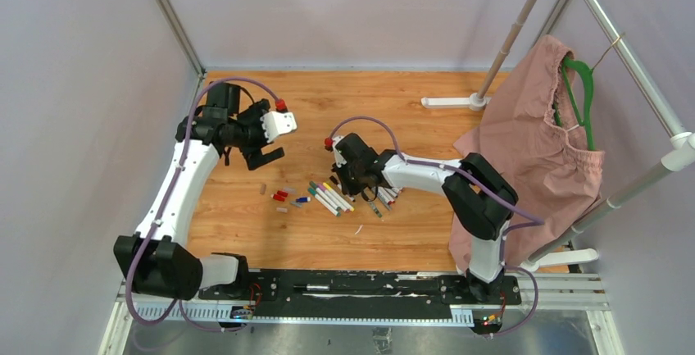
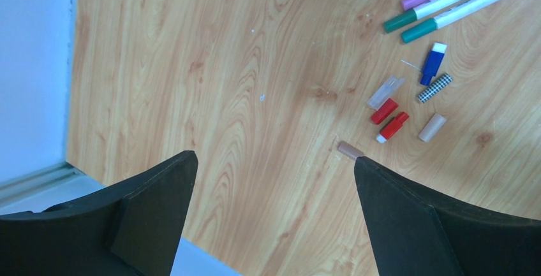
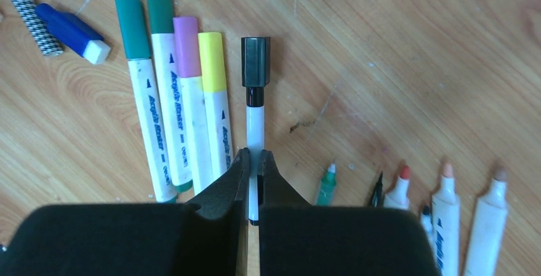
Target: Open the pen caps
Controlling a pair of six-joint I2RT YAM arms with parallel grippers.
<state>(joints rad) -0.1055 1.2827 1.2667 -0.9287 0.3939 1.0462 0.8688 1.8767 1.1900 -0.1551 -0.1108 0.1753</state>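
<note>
The black pen cap [image 3: 255, 61] sits on the end of a thin white marker [image 3: 255, 123] that lies on the light wooden table [image 3: 395, 46]. The right gripper [image 3: 253, 159] is squeezed tight on the marker's white body.

Just beside it lie markers with a yellow cap [image 3: 212, 62], a purple cap [image 3: 186, 46] and green caps [image 3: 133, 27]. Small loose red caps [image 2: 384, 111] lie further off. The left gripper [image 2: 274, 159] is wide open over the wood and holds nothing.

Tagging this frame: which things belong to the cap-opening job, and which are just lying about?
Job: right gripper, shut on black-capped pen; capped markers; uncapped markers; loose caps; left gripper, open.
Lying about: pink cloth; green hanger; rack.
</note>
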